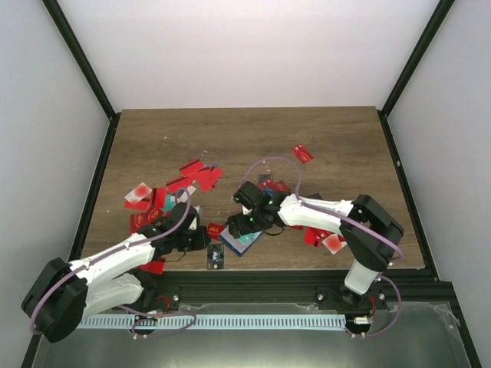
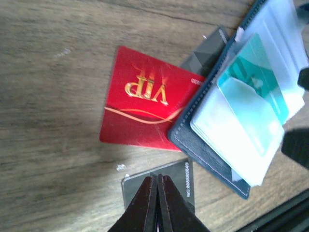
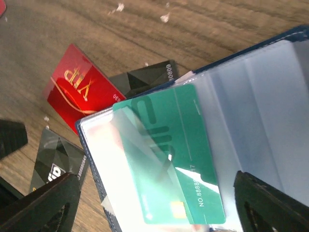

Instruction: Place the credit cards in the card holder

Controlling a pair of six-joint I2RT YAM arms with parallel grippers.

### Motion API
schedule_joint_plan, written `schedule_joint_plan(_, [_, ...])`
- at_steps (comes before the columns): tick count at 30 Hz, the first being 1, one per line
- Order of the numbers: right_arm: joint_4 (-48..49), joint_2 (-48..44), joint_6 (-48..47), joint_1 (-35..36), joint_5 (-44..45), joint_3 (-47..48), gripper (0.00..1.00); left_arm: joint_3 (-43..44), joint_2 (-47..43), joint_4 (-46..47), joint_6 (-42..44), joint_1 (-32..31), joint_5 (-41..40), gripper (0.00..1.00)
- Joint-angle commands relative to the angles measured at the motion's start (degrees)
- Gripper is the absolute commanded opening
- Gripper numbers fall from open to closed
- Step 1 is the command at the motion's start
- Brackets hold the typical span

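The navy card holder (image 1: 244,241) lies open near the front edge, its clear sleeves (image 3: 265,92) facing up. A teal credit card (image 3: 178,154) rests on it, partly tucked under a clear sleeve. My right gripper (image 3: 157,181) is open and straddles that card; its fingers hold nothing. My left gripper (image 2: 157,180) is shut, with its tips over a black card (image 2: 186,176) beside the holder's navy edge (image 2: 193,145). A red VIP card (image 2: 140,108) lies flat just past it. In the top view the left gripper (image 1: 205,239) is left of the holder and the right gripper (image 1: 250,221) is over it.
Several red cards (image 1: 157,201) are heaped at the left, with more (image 1: 201,173) behind them. One red card (image 1: 303,153) lies far right, and a red-and-white one (image 1: 334,244) lies by the right arm. A second black card (image 3: 149,77) pokes out from under the holder. The table's front edge is close.
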Motion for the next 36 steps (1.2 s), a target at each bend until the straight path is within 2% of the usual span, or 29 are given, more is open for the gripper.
schedule_joint_plan(1, [0.65,-1.79,-1.24,-0.43,5.59,2.03,0.83,1.49,-1.96,-3.68,-1.07,-2.20,0.61,0.04])
schedule_joint_plan(5, [0.79,-0.86,-3.09,-0.56,9.59,2.27,0.58,1.35,-1.99,-4.66,-1.86,-4.31,1.03,0.04])
schedule_joint_plan(13, [2.40,3.17,-5.83,-0.78,13.17,2.99,0.30,0.97,-0.48,-2.35,-3.30,-7.41,2.13,0.04])
schedule_joint_plan(21, [2.51,4.45,-8.42,-0.83,15.42,3.40,0.22,0.70,2.25,1.16,-4.29,-9.25,3.21,0.04])
schedule_joint_plan(36, [6.33,4.93,-15.93,-0.70,13.53,-1.70,0.17,0.35,8.03,6.13,-4.41,-10.05,3.41,0.04])
